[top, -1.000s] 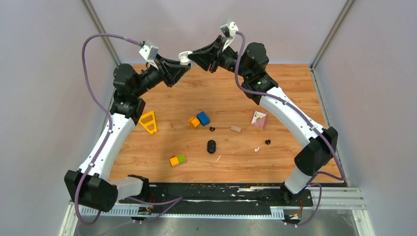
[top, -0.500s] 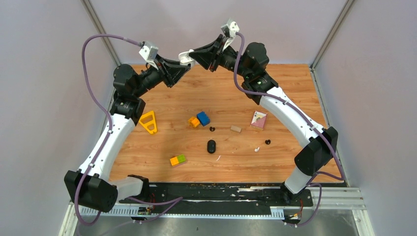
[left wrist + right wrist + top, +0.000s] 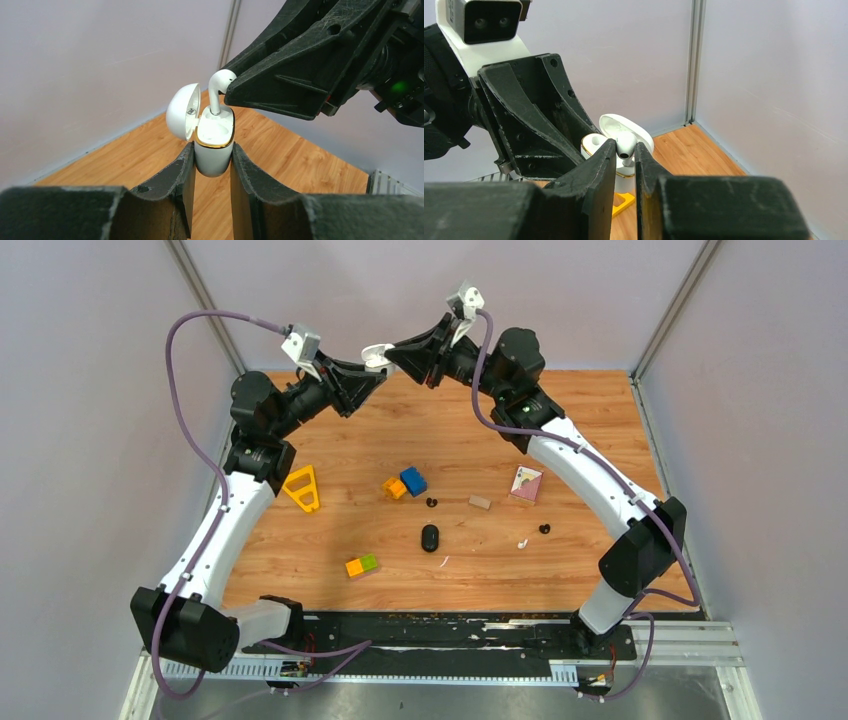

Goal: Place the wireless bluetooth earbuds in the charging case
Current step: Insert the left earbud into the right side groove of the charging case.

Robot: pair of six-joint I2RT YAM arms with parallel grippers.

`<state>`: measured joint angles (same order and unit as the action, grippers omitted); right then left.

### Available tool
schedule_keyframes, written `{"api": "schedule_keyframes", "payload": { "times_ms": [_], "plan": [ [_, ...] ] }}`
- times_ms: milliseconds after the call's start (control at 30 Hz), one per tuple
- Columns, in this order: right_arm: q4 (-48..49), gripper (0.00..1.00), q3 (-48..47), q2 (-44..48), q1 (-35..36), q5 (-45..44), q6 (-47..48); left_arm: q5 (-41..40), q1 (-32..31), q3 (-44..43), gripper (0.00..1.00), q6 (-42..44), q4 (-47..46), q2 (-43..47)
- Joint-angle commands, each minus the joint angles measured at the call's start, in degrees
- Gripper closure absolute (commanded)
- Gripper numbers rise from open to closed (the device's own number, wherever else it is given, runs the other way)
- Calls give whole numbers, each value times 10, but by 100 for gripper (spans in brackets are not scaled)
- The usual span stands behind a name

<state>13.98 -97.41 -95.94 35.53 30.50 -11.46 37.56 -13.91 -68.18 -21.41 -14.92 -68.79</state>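
Well below your left gripper point(image 3: 212, 148), a yellow triangle point(image 3: 303, 487), coloured blocks point(image 3: 405, 483), a loose white bud point(image 3: 522, 542), that gripper clamps the open charging case point(image 3: 214, 162), your right gripper point(image 3: 625, 151) pinches a white earbud point(image 3: 216, 86), stem tip at the case's mouth.

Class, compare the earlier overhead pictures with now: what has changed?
The right gripper, shut on a white earbud, shifted slightly left, toward the case clamped in the left gripper. Nothing was taken hold of or let go. All else stayed put.
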Motion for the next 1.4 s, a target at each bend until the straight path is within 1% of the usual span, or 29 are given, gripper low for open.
{"api": "schedule_keyframes", "payload": {
  "times_ms": [0,467,567,733,800,900,1033,1200,1300,1367],
  "plan": [
    [8,97,6,18,4,-1,15,-11,-2,-5,100,-12,-28,16],
    [12,96,22,21,11,-5,42,-12,-2,-4,100,-11,-29,20],
    [6,92,31,26,15,-3,48,-12,-2,-3,100,-11,-32,18],
    [-7,90,32,30,17,-12,47,-11,-2,2,100,-13,-41,19],
    [-9,86,30,30,16,-13,47,-9,-2,5,100,-12,-43,20],
    [-20,78,20,29,17,-7,49,-7,-2,12,100,-12,-48,22],
    [-55,64,3,30,17,-2,59,-1,-2,23,100,-11,-59,25],
    [-134,56,-30,37,13,9,83,2,-2,40,100,-14,-78,26],
    [-195,46,-52,47,0,21,81,8,-1,50,100,-14,-89,28],
    [-229,39,-69,54,-24,60,70,18,0,60,100,-17,-99,29]
  ]
}}
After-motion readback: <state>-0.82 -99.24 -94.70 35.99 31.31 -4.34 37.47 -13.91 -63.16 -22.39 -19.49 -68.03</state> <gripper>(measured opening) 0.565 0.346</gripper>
